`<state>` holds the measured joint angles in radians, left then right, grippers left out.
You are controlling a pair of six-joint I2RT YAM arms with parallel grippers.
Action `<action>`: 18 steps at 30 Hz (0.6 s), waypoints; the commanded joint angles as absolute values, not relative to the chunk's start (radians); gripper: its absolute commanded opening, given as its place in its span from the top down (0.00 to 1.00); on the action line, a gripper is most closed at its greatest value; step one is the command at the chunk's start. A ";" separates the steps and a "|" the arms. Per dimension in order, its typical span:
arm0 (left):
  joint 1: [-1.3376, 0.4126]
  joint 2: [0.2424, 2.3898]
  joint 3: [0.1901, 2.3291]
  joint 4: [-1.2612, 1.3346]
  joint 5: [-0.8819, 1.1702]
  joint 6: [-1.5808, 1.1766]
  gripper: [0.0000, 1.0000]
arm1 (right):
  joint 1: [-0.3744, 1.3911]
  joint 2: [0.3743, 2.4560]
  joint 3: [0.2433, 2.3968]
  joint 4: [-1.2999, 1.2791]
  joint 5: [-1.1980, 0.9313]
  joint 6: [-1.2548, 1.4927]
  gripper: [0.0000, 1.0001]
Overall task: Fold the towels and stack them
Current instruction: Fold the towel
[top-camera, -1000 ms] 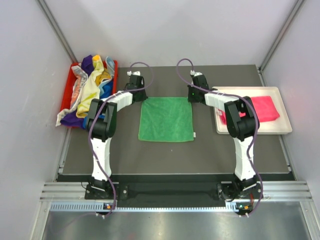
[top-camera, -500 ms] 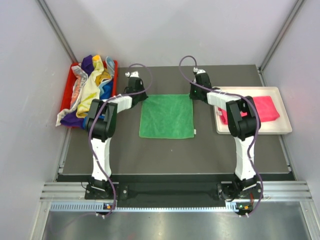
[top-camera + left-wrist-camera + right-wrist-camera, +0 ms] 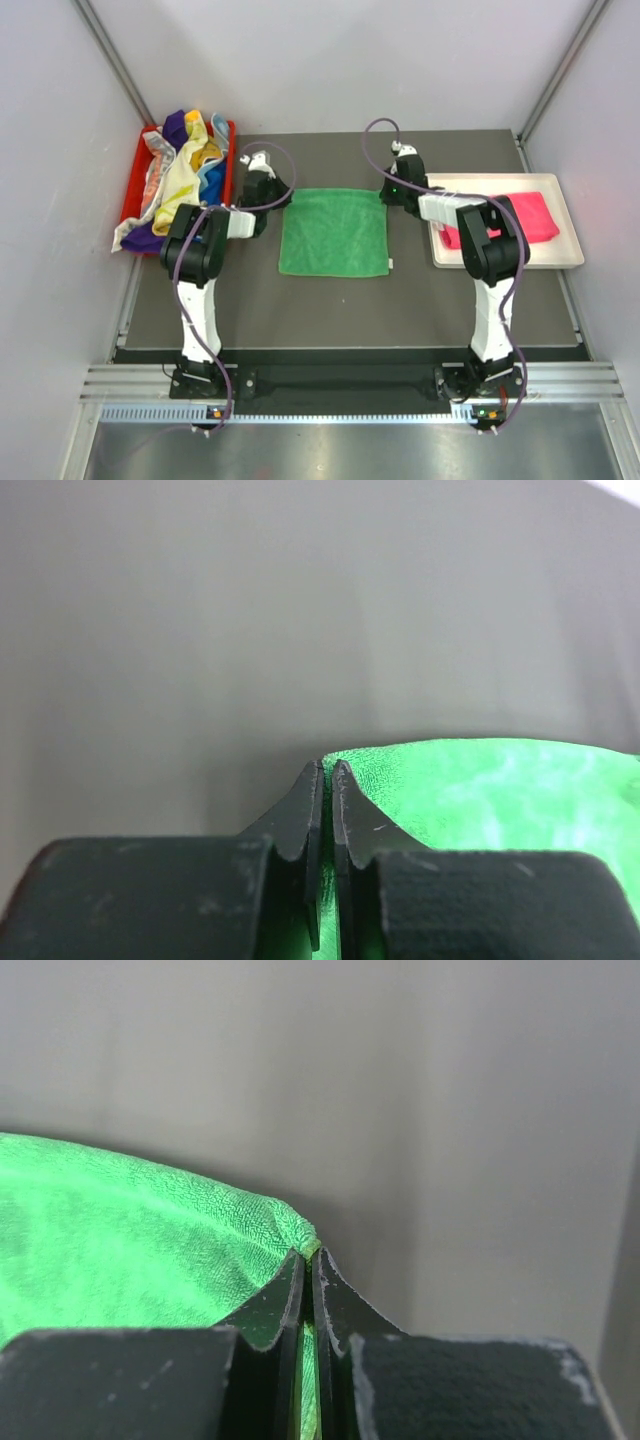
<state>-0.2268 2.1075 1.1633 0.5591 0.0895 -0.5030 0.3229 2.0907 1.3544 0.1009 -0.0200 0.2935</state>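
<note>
Jaws pinch green towel (image 3: pixel 334 232) corners (wrist views alone show it).

Looks like a robotics lab test cell to me, definitely not anyone's home. Plain white panels (image 3: pixel 330 60) box in the bench on three sides, held up by bare metal posts (image 3: pixel 108 55). A left arm (image 3: pixel 200 310) and a right arm (image 3: pixel 487 310) are bolted to an aluminium rail (image 3: pixel 130 383) at the near edge, with purple cables (image 3: pixel 372 140) looping off them. The table (image 3: pixel 330 310) is just a dark mat with staged props: a green towel (image 3: pixel 333 232), a red bin (image 3: pixel 229 135) and a white tray (image 3: pixel 500 262).
</note>
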 commanded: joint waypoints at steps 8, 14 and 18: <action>-0.224 1.964 1.042 0.900 0.167 -0.517 1.00 | 0.310 1.915 1.234 0.301 -0.058 0.337 1.00; -0.224 1.911 1.022 0.816 0.213 -0.518 1.00 | 0.313 1.856 1.155 0.325 -0.072 0.354 1.00; -0.224 1.872 0.983 0.750 0.209 -0.534 1.00 | 0.311 1.806 1.085 0.347 -0.074 0.367 1.00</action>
<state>-0.2268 1.9415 1.0054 0.7616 0.1875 -0.5228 0.3225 1.8843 1.1175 0.2710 -0.0586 0.3473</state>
